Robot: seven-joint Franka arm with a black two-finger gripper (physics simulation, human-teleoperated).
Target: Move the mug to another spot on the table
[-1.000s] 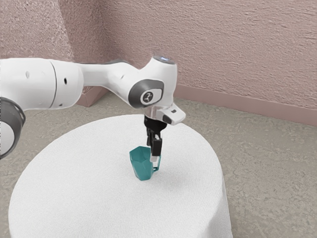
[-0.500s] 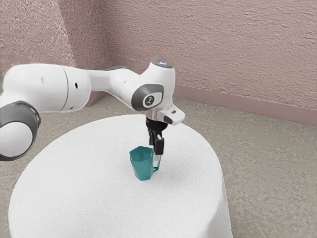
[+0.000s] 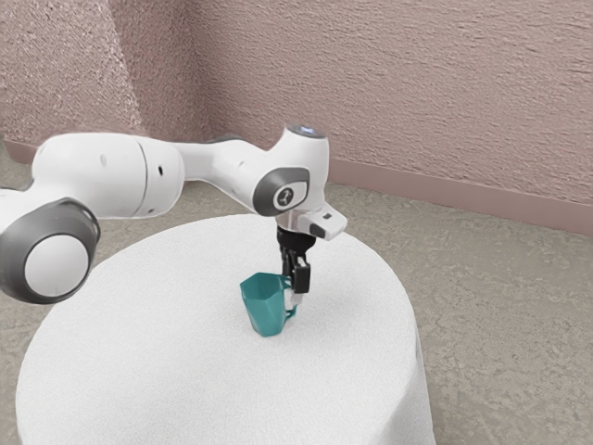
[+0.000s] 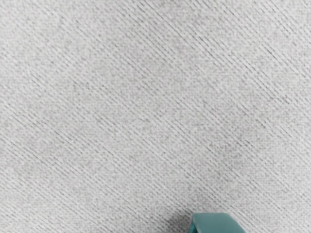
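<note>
Near middle of table (image 3: 139,362), mug (image 3: 267,308) stands upright; my gripper (image 3: 296,284) above it, pinching its right-side handle. Grasp looks made, I judge; carry to new spot and release both left

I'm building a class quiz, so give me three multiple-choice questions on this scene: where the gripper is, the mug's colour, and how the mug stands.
1. Where is the gripper relative to the mug?
A. at its handle side, toward the exterior view's right
B. on the exterior view's left of it
C. over the floor
2. What colour is the mug?
A. red
B. teal
C. yellow
3. How is the mug posed on the table?
A. on its side
B. upside down
C. upright
Answers: 1 A, the gripper hangs at the handle side; 2 B, its body is teal; 3 C, its open mouth faces up.
</note>
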